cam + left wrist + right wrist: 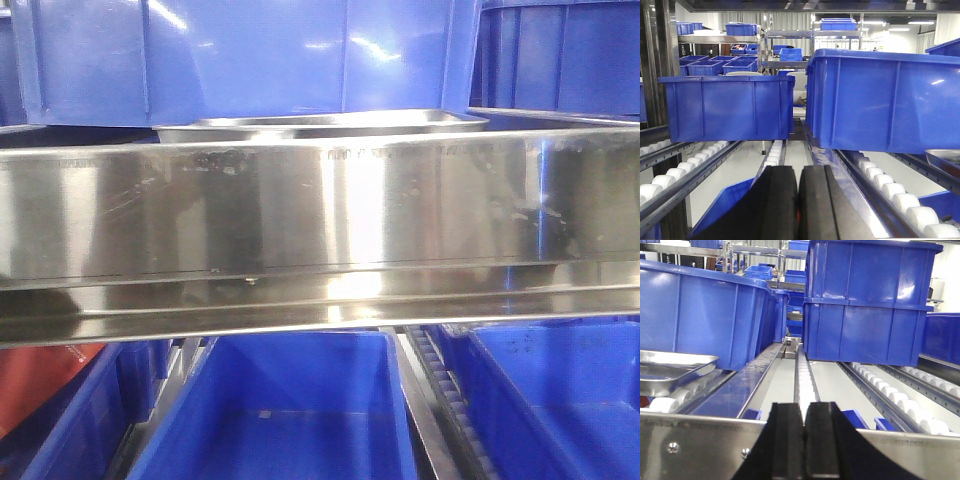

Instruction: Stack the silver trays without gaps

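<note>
A silver tray (320,124) sits on the shelf behind the wide brushed-steel front band, in front of a blue bin; only its rim shows in the front view. The same tray shows at the left of the right wrist view (670,371) on the white rollers, and a corner of it shows at the right edge of the left wrist view (946,159). My left gripper (798,172) is shut and empty, left of the tray. My right gripper (804,409) is shut and empty, at the front band, right of the tray.
The brushed-steel front band (320,215) spans the shelf front. Blue bins (730,107) (880,100) stand on the roller lanes (890,187); stacked bins (867,300) stand further right. More blue bins (280,410) sit on the level below.
</note>
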